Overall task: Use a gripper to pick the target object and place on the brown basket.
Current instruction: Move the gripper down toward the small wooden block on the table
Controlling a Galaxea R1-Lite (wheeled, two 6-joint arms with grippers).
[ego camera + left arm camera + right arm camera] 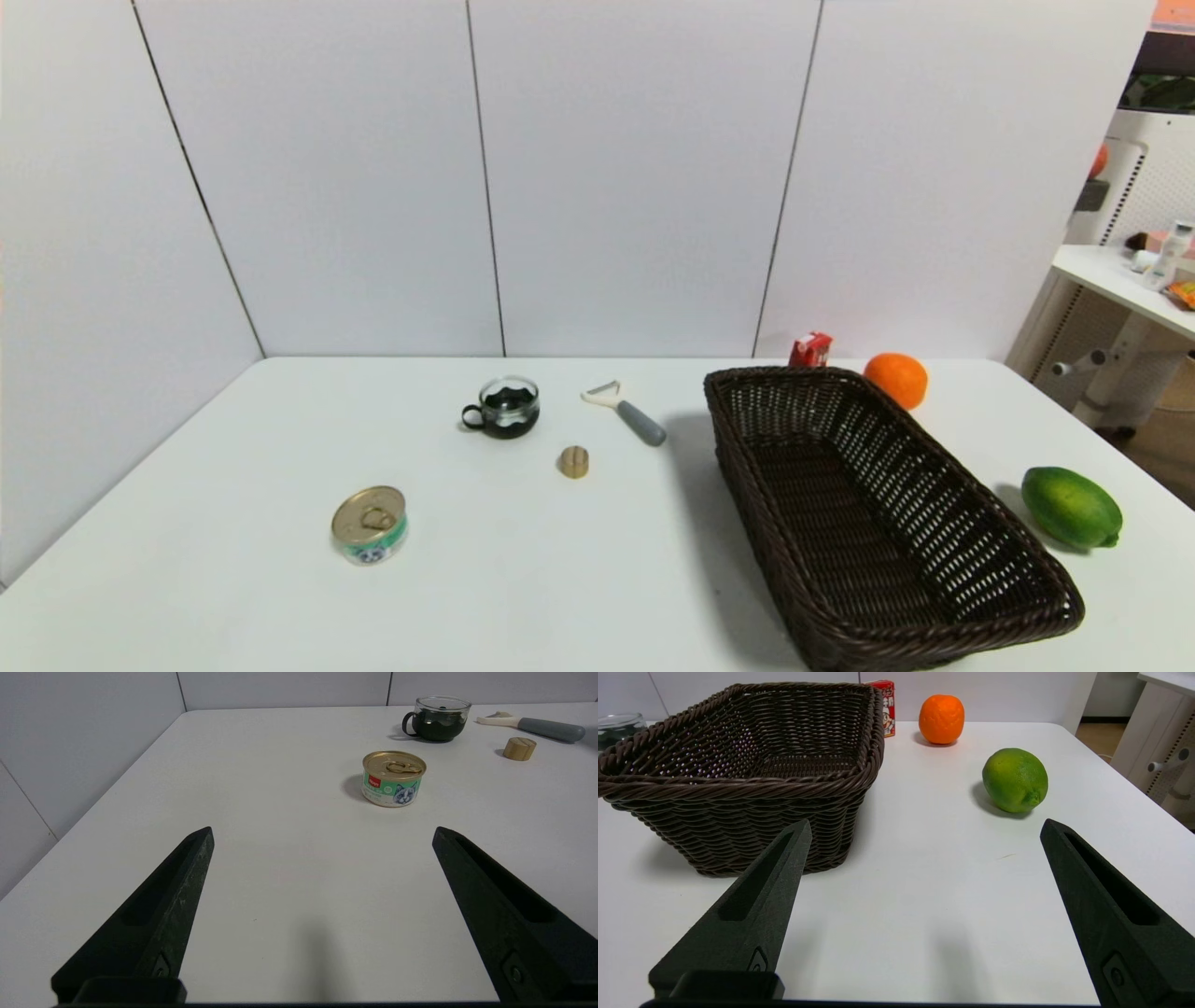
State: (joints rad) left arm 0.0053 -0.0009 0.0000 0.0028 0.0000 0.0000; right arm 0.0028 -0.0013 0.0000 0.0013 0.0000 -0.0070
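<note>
Checking the bench, you will find these items:
Left gripper [322, 830]: fingers spread wide with nothing between them, held above the bare white table [261, 812] near its left front part.
Right gripper [924, 828]: fingers likewise released and holding nothing, above the table near its right front edge, just beside the basket's near end.
Target object: the round wooden piece [574, 461] rests on the table around mid-bench, apart from everything else, with its seam showing.
Brown basket [943, 644]: the woven wicker basket lies on the right half of the bench, running from the rear edge toward the front right; you can see nothing inside it.
Tin can [370, 525]: gold-lidded, with a cat label, upright toward the front left.
Glass cup [507, 408]: behind the wooden piece, handle facing left.
Peeler [627, 413]: grey handle, between cup and basket.
Orange [895, 379]: near the rear edge, beside the basket.
Red carton [810, 349]: touching or just behind the basket's far rim; you cannot tell which.
Green fruit [1070, 507]: near the right edge.
</note>
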